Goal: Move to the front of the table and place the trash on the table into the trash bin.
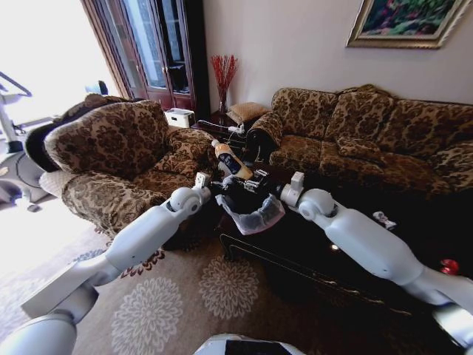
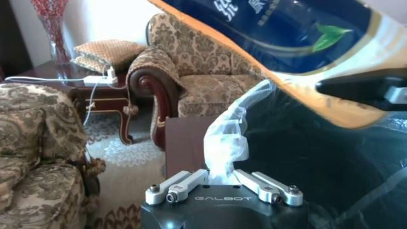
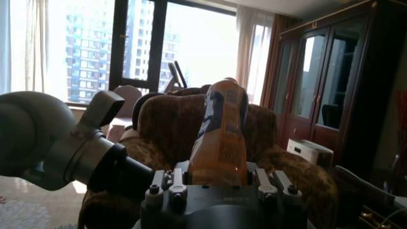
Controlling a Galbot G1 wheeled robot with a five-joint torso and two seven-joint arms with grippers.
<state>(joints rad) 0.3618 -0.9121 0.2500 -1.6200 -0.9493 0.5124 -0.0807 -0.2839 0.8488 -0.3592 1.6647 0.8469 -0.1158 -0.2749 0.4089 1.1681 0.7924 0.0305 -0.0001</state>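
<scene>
Bottle is clamped in the right gripper, fingers closed on its lower body, long axis tilted with the top toward 11 o'clock, hanging just above the trash bin. Left gripper fingers are pinched shut on the bin's plastic liner, holding the mouth open at the bench end, so the bin opening lies at roughly 5 o'clock directly under the bottle. Red can sits at the bench's far right, nearer the right arm.
</scene>
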